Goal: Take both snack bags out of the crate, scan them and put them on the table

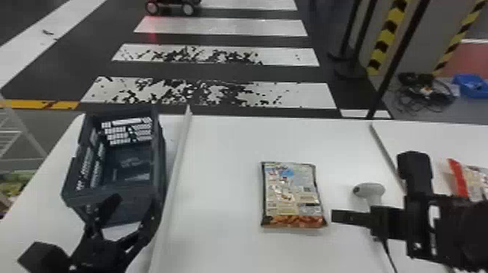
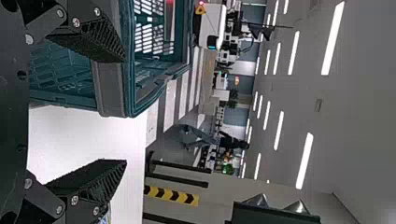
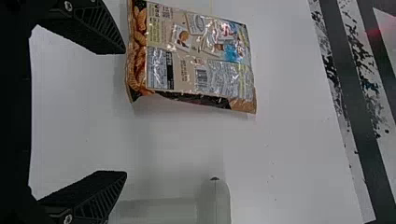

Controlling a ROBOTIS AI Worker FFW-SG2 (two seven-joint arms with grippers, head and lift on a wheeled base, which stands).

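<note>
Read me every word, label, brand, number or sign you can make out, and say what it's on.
Nothing legible.
Bag beside the scanner: print and barcode, too small to read.
Red-edged bag, right edge: print too small.
White machine behind: yellow triangle sign, no readable wording.

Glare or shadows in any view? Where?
Right wrist view: small glints on the snack bag, soft shadow on the table beside it; left wrist view: bright ceiling light strips; head view: faint reddish glow on a white floor stripe.
</note>
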